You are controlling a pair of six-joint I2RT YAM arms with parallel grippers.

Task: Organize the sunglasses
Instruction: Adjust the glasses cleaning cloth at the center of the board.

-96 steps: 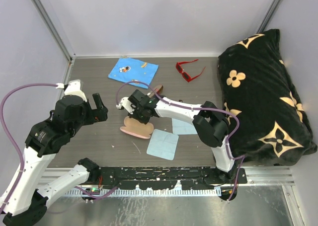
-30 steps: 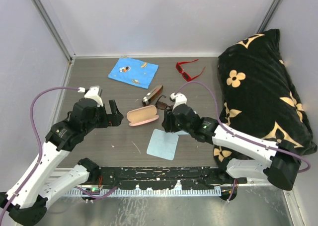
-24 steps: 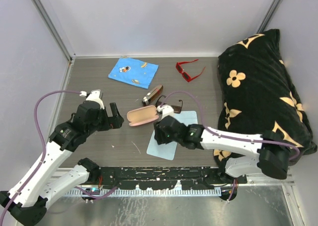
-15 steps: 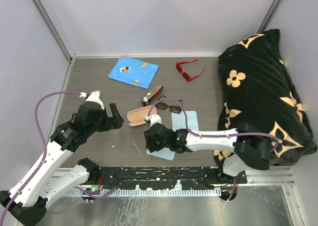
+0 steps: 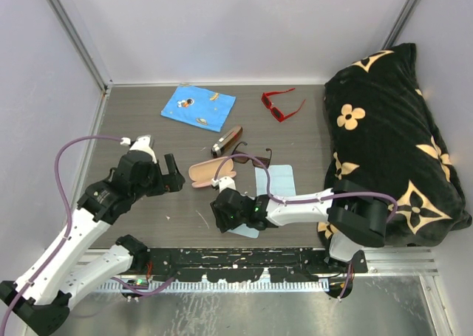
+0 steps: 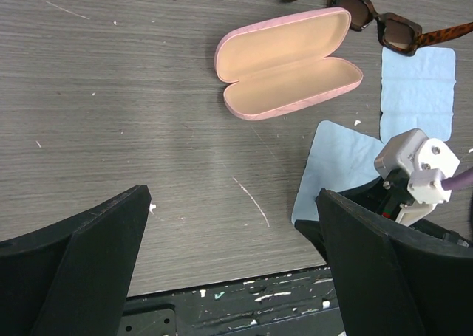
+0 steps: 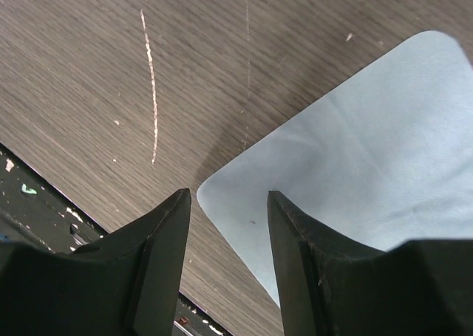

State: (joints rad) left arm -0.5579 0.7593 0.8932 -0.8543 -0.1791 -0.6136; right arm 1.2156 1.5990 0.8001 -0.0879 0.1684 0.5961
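Observation:
The dark brown sunglasses (image 5: 252,157) lie on the table beside the open pink case (image 5: 211,172), and show in the left wrist view (image 6: 384,20) too. The red sunglasses (image 5: 281,104) lie at the back. My right gripper (image 5: 220,218) is low over the near light blue cloth (image 5: 248,231). Its jaws are open and empty, astride the cloth's corner (image 7: 347,151) in the right wrist view (image 7: 225,200). My left gripper (image 5: 172,176) is open and empty left of the pink case (image 6: 288,74), above bare table (image 6: 233,197).
A slim brown-and-black case (image 5: 227,139) lies behind the brown sunglasses. A patterned blue cloth (image 5: 198,105) is at the back left. A second light blue cloth (image 5: 276,179) lies right of the pink case. A black flowered cushion (image 5: 392,136) fills the right side.
My right gripper has swung left and toward the near edge, from beside the brown sunglasses to over the near cloth's corner. The left arm has moved lower.

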